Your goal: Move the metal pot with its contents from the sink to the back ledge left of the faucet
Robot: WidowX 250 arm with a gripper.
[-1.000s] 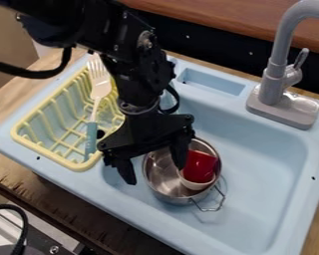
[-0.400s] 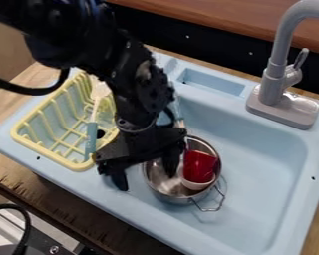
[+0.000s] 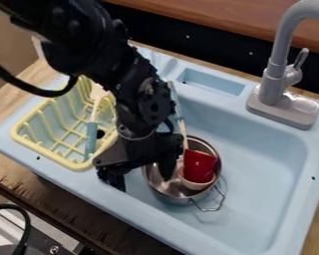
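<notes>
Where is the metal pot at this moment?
In the camera view, the metal pot stands in the picture-left part of the light-blue sink, to the right of the yellow dish rack, partly behind the gripper.

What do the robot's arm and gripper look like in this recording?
The arm is black, with chunky rounded joints and small screw heads. A thick black cable loops beside it. The gripper is also black and two-fingered, with a broad, angular body below a ringed wrist.
</notes>
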